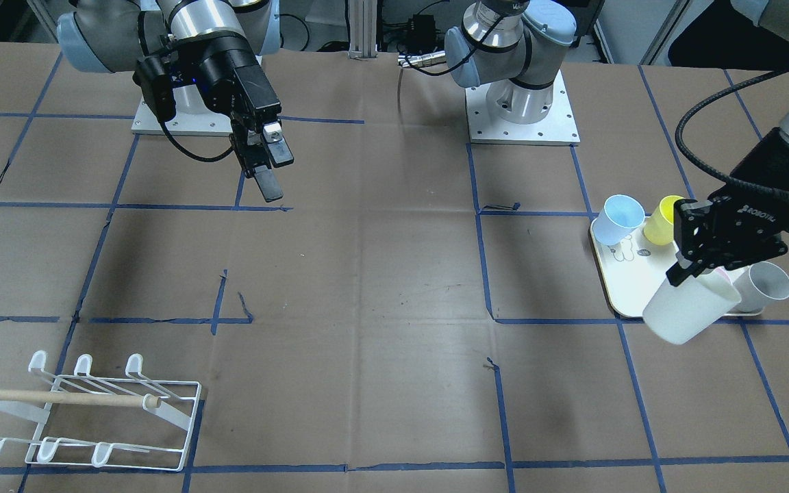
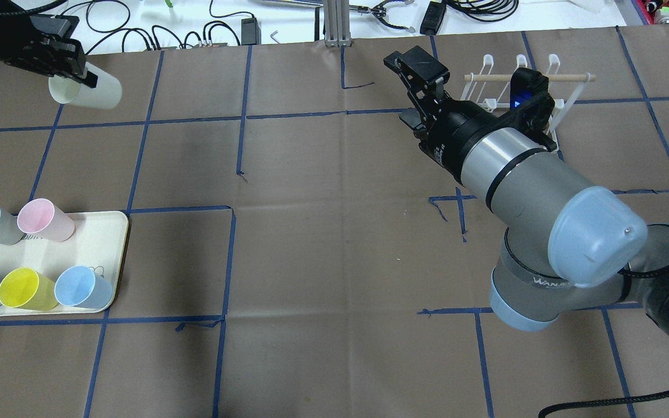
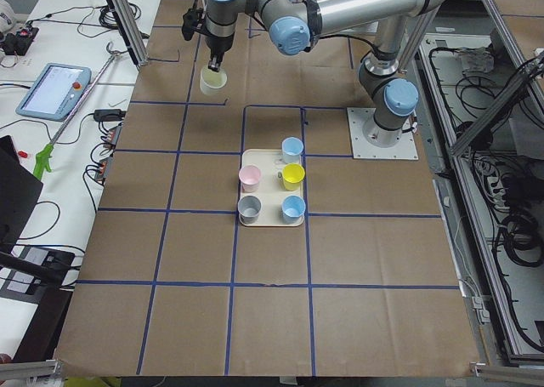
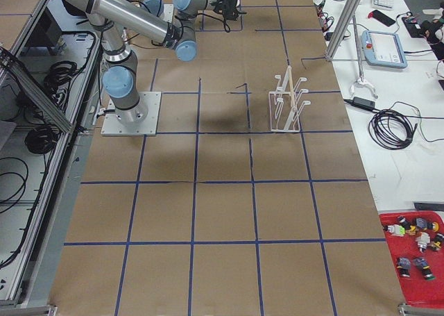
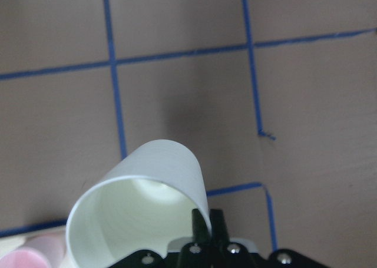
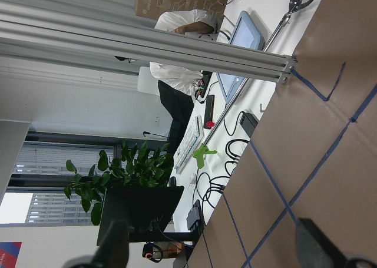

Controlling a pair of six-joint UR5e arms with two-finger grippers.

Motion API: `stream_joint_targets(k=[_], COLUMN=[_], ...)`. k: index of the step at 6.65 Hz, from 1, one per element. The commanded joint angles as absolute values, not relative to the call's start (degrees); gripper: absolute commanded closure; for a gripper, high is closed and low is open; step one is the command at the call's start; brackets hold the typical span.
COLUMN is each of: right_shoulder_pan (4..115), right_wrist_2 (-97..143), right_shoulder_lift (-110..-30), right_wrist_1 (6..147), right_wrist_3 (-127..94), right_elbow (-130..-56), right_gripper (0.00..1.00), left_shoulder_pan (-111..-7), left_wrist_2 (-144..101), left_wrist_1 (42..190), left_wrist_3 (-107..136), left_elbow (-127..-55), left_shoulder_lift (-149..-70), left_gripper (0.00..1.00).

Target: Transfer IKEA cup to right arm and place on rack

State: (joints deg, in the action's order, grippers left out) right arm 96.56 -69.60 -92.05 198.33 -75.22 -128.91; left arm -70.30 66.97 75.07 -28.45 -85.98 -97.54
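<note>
The left gripper [image 1: 683,272] clamps the cream cup [image 1: 689,311] by its rim (tilted, in the air); the right gripper [image 1: 275,174] hangs with jaws apart, far from the rack [image 1: 59,397]

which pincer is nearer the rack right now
Right. The right pincer hangs open in the rack's half of the table, apart from it. The left pincer holds a white cup at the opposite end, by the tray.
</note>
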Motion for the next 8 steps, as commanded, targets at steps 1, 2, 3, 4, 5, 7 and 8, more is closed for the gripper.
stream_joint_targets(k=[1, 2, 3, 4, 5, 7, 8], right_shoulder_pan=[96.4, 96.4, 96.2, 96.1, 96.1, 96.2, 96.2], right_wrist_2=[-69.7, -69.7, -69.8, -69.9, -69.7, -69.7, -68.9], right_shoulder_lift=[-91.7, -91.6, -91.8, -91.6, -91.8, -90.6, -88.4], right_wrist_1=[198.0, 198.0, 197.7, 197.8, 197.6, 197.6, 198.3], right_wrist_3=[-75.6, -75.6, -75.5, -75.4, -74.8, -75.1, -75.5], right_elbow=[-128.9, -129.0, -128.8, -128.6, -128.7, -128.9, -128.8], right_gripper=[0.0, 0.0, 0.0, 0.0, 0.0, 0.0, 0.0], left_shoulder_pan=[-72.8, -73.5, -73.6, -73.7, -74.0, -77.8, -79.4], left_wrist_2=[53.0, 46.2, 41.8, 34.4, 27.8, 20.9, 20.8], left_wrist_1=[61.1, 47.8, 38.2, 30.3, 23.6, 7.6, 3.3], left_wrist_3=[-29.6, -29.4, -29.4, -29.4, -29.7, -28.4, -24.9], left_elbow=[-91.0, -96.8, -103.1, -108.3, -111.6, -114.2, -114.4], left_shoulder_lift=[-97.6, -97.7, -97.6, -97.9, -99.7, -105.8, -106.7], left_gripper=[1.0, 1.0, 1.0, 1.0, 1.0, 1.0, 1.0])
